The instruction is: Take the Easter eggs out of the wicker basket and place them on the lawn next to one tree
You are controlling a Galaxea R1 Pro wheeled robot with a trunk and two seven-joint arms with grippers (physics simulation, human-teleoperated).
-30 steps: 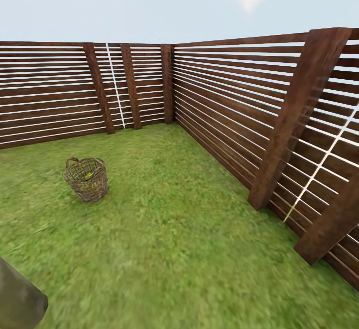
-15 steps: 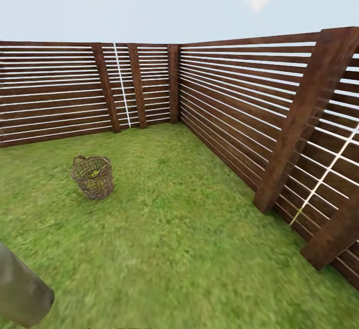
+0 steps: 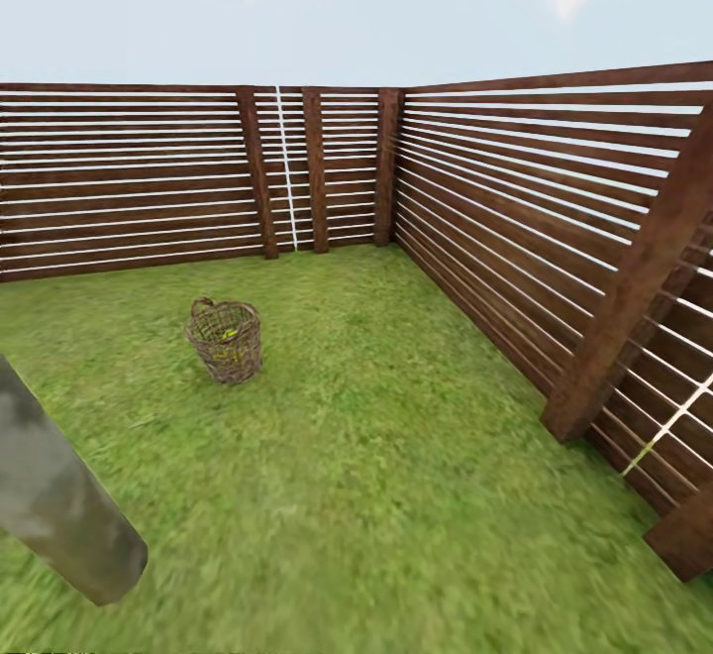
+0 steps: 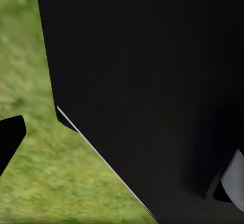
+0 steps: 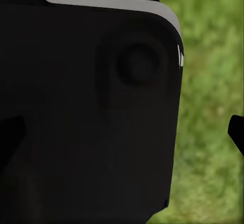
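Currently tree trunk (image 3: 59,505) is nearest, at the left; wicker basket (image 3: 226,339) stands well beyond on the lawn (image 3: 376,495), something yellow inside, fence (image 3: 515,208) behind. Gripper states: can't tell. Risk: base clips the trunk on approach.

The wicker basket (image 3: 225,340) stands upright on the lawn (image 3: 376,495) ahead of me, left of centre and toward the far fence corner. It is small, round, brown-tan, open-woven, with a loop handle at its rim. A bit of yellow egg (image 3: 229,334) shows inside. The pale grey tree (image 3: 59,510) trunk leans at my near left.
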